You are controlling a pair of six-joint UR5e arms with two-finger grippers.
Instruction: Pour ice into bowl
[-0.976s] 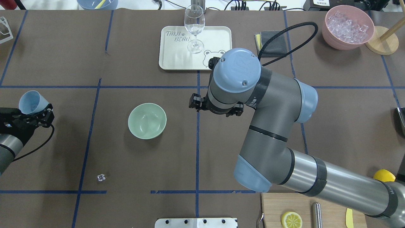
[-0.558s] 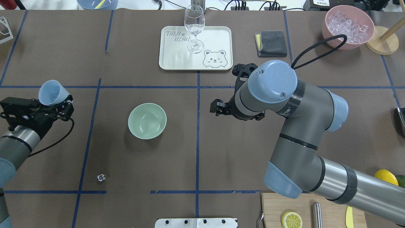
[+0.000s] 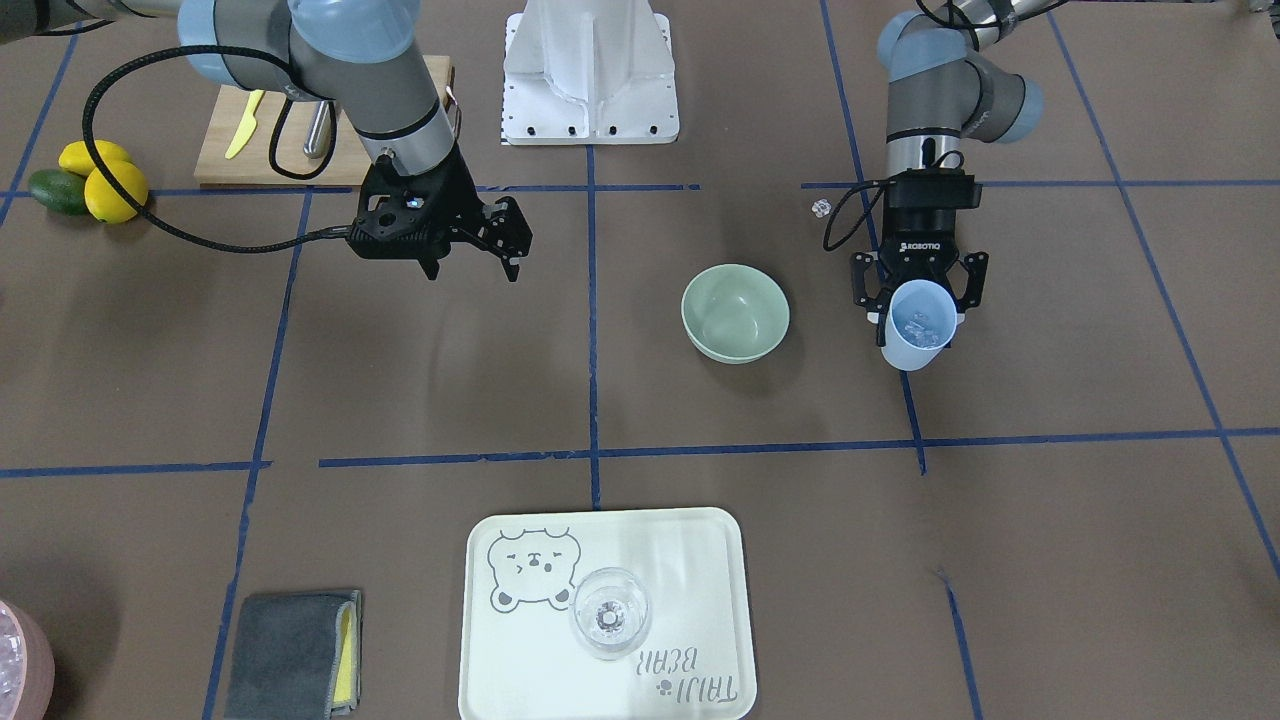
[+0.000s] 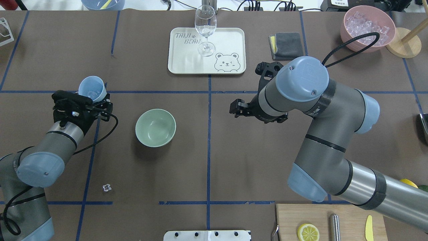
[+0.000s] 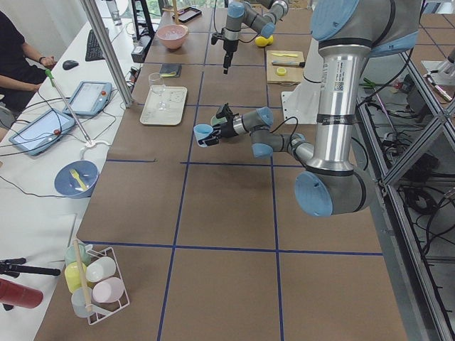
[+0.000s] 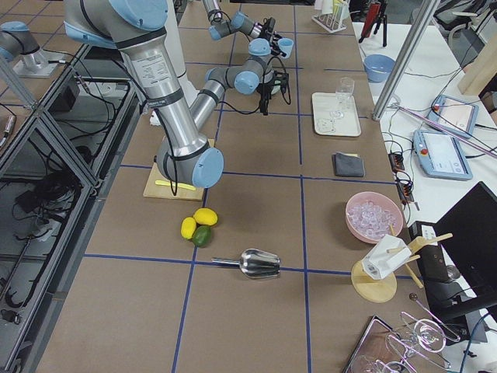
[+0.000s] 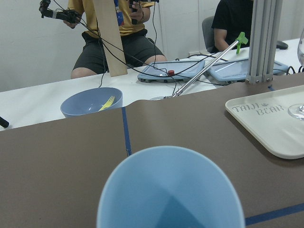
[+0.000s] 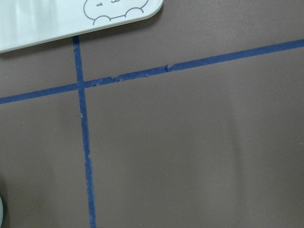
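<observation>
My left gripper (image 3: pixel 918 300) is shut on a light blue cup (image 3: pixel 916 338), held above the table to the left of the bowl. The cup also shows in the overhead view (image 4: pixel 92 88) and fills the bottom of the left wrist view (image 7: pixel 171 190). Small clear ice cubes (image 3: pixel 920 322) lie inside the cup. The pale sage-green bowl (image 4: pixel 155 128) stands empty on the table, about a cup's width to the right of the cup; it also shows in the front view (image 3: pixel 735 312). My right gripper (image 3: pixel 476 262) is open and empty, above the table right of the bowl.
A stray clear cube (image 4: pixel 106 187) lies near the front left. A white tray (image 4: pixel 227 40) with a wine glass (image 4: pixel 205 28) stands at the back. A pink container (image 4: pixel 347 36) of ice is back right, beside a grey cloth (image 4: pixel 287 45). A cutting board (image 4: pixel 291 221) is front right.
My left arm has carried the cup to the right and farther back, closer to the bowl. My right arm has swung right, away from the bowl.
</observation>
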